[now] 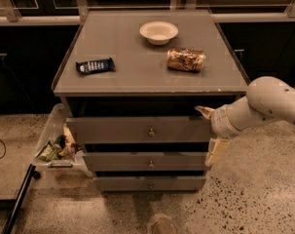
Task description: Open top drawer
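The top drawer (113,129) is the tallest grey front of the cabinet, with a small round brass knob (151,132) at its centre. It stands a little forward of the cabinet frame, with a dark gap above it. My gripper (210,131) is at the drawer front's right end, coming in from the right on a white arm (268,101). It is open: one pale fingertip (204,111) is by the front's top right corner and the other (216,151) hangs below its lower right corner. It holds nothing.
Two shorter grey drawers, the middle drawer (118,161) and the bottom drawer (118,183), sit below. On the cabinet top (137,79) lie a white bowl (158,32), a brown crumpled can (186,60) and a dark snack bar (95,65). A clear bin of rubbish (54,145) stands on the floor at the left.
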`<state>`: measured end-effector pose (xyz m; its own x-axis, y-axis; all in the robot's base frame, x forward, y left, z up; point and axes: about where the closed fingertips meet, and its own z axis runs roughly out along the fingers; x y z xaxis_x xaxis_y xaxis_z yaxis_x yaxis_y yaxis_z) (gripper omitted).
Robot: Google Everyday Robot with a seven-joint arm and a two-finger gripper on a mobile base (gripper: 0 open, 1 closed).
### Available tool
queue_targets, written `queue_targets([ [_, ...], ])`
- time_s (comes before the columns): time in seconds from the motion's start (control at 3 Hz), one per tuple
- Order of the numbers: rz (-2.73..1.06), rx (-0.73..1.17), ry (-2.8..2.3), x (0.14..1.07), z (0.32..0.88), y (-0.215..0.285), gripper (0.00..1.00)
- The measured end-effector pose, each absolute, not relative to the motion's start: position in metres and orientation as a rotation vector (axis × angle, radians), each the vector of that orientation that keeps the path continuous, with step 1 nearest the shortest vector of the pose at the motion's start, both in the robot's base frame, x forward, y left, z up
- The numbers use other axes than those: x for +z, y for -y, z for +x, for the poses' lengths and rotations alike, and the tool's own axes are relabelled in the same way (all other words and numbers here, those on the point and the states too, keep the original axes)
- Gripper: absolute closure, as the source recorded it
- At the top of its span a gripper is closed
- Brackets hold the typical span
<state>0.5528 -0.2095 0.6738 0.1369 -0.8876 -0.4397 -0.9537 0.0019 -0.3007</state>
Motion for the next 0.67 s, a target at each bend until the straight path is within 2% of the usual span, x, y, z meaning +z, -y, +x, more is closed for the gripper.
queue_targets([
  [0.67, -1.922, 0.158, -1.741, 0.6568, 0.574, 0.1993, 0.0],
])
